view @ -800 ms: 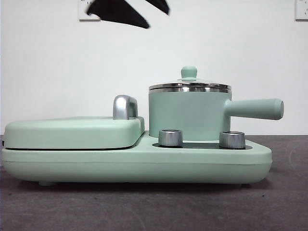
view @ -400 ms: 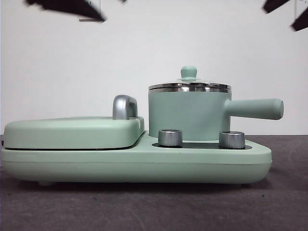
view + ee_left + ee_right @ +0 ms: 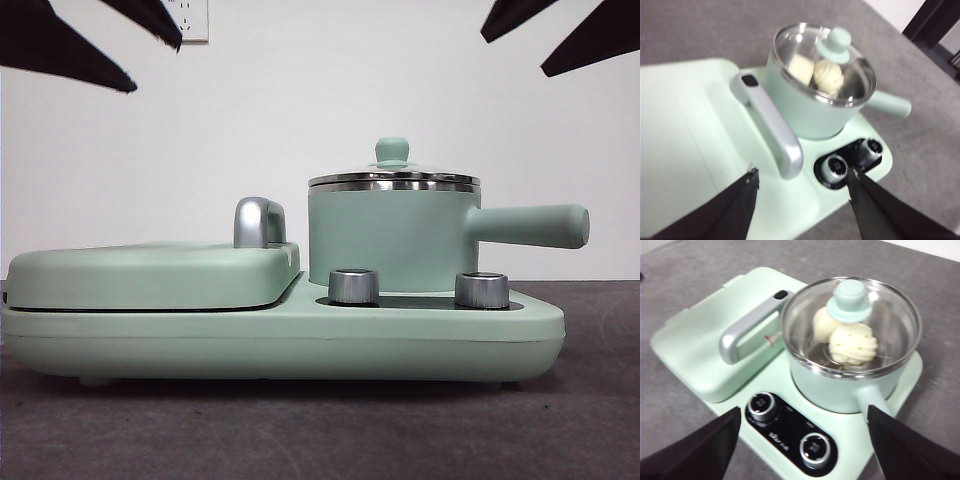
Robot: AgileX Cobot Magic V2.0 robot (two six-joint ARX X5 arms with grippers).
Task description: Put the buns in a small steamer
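While both arms hang high above the appliance, the left gripper point(image 3: 802, 185) has its jaws partly open and empty, and the right gripper point(image 3: 805, 437) holds its jaws well apart with nothing between them. Ahead of the left jaws sits the small steamer point(image 3: 815, 95), its glass lid point(image 3: 822, 62) on and the green knob point(image 3: 835, 44) on top. Through the glass both buns lie inside, touching side by side: the smooth bun point(image 3: 801, 68) and the swirl bun point(image 3: 829, 76). Seen past the right jaws, the swirl bun point(image 3: 854, 345) lies nearer the jaws, and the smooth bun point(image 3: 825, 324) lies just behind it.

Between the right jaws lies the black control panel point(image 3: 790, 432) with two silver dials point(image 3: 761, 405); small white script is printed on it, too blurred to read. A little red-and-white label point(image 3: 771, 339) sits on the griddle lid point(image 3: 705, 347) beside the silver handle point(image 3: 747, 325); its text cannot be read either.

In the front view the steamer point(image 3: 390, 240) stands on the green base point(image 3: 280, 340), which rests on the dark surface point(image 3: 300, 430). Compared with half a second ago, the black jaw tips at both top corners reach lower and show larger; the appliance has not moved.
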